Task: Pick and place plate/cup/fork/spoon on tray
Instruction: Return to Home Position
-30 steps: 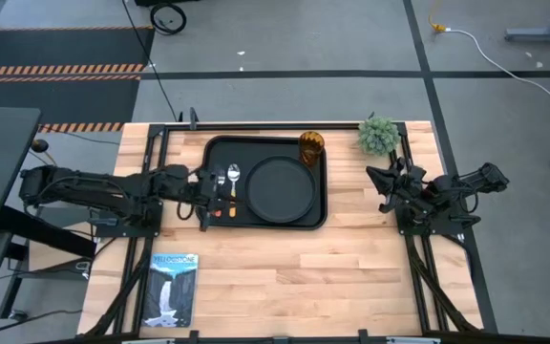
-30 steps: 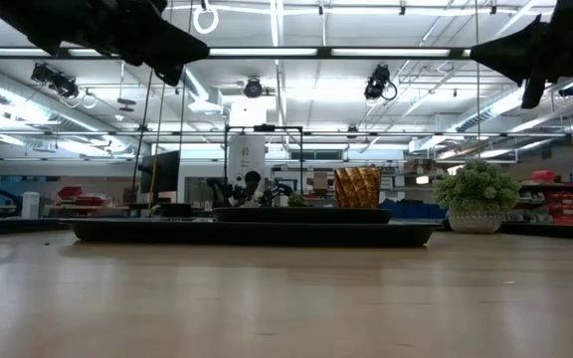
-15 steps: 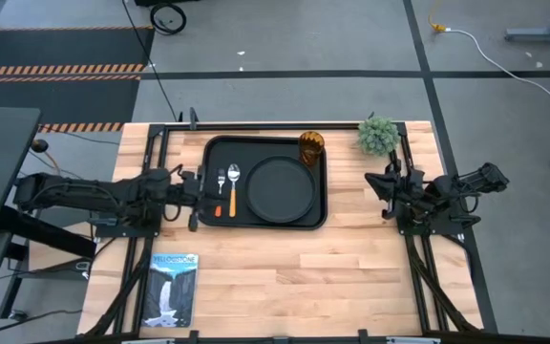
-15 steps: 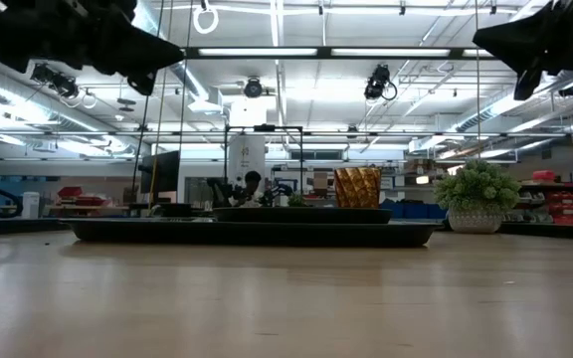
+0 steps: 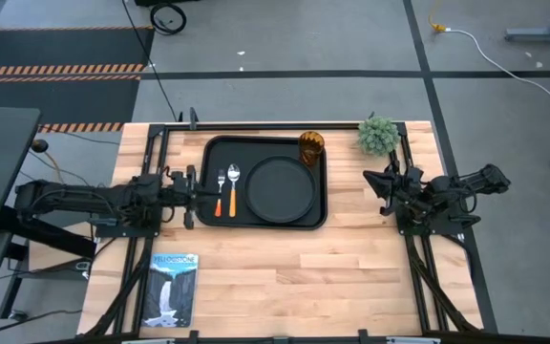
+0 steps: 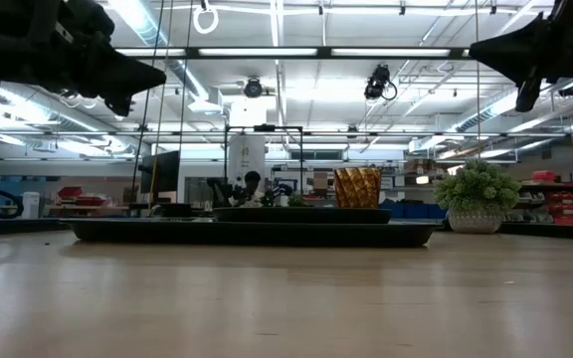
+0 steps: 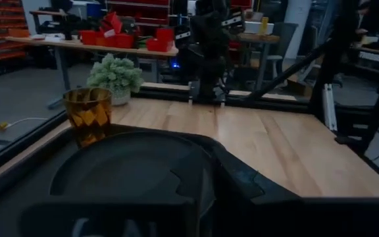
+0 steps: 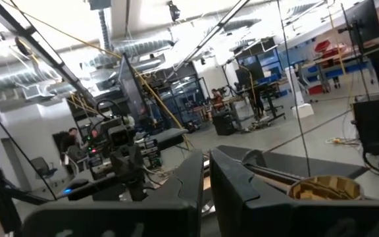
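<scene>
The black tray point(image 5: 210, 162) lies at the table's far middle. On it the round black plate point(image 5: 280, 188) lies flat, and the amber cup point(image 5: 311, 148) stands upright in the tray's far right corner. The fork point(image 5: 221, 189), with a red-orange handle, and the spoon point(image 5: 233, 187), with a yellow-orange handle, lie side by side left of the plate. My left gripper point(image 5: 195, 187) is shut and empty, in the air at the tray's left edge. My right gripper point(image 5: 374, 187) is shut and empty, in the air right of the tray.
A small potted plant point(image 5: 378, 135) stands at the far right corner, just beyond my right gripper. A booklet with a waterfall picture point(image 5: 173, 289) lies at the near left. The table's near half is bare wood.
My left gripper has drawn back from above the fork and spoon toward the table's left edge and now hangs at the tray's left rim. The fork and spoon stay flat on the tray.
</scene>
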Controlling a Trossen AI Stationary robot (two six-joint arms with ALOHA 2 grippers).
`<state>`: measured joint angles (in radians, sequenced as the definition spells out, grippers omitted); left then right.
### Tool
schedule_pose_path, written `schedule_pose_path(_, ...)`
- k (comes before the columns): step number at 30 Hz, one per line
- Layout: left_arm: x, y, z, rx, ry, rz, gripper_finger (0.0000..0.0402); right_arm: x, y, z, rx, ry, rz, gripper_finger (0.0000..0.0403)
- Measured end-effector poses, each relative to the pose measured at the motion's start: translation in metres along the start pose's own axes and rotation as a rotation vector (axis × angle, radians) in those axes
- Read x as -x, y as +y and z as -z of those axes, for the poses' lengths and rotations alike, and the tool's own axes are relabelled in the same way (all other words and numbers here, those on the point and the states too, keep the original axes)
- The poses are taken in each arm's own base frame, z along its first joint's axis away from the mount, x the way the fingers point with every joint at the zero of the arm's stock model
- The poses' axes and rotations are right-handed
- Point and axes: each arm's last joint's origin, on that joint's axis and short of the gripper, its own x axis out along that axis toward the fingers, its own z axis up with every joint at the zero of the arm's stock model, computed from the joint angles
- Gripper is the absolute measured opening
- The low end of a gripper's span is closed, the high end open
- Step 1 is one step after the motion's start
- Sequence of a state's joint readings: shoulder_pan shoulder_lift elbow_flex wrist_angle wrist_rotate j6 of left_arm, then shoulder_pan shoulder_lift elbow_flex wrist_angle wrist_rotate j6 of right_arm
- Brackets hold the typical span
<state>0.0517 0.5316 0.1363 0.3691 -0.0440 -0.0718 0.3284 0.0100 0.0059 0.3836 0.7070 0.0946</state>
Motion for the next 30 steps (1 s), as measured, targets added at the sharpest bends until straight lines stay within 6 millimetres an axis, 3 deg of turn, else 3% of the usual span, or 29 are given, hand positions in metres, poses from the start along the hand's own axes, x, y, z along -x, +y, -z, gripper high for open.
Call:
schedule_pose_path(10, 0.015, -0.002, -0.013, 0.05, -0.111, 0.079, 0.0013, -0.002, -0.002, 0.001, 0.012, -0.001, 0.035, 0.0032)
schedule_pose_path(30, 0.033, -0.004, -0.017, 0.142, -0.141, 0.181, 0.0011, -0.003, -0.005, 0.004, -0.161, 0.01, 0.078, 0.0032)
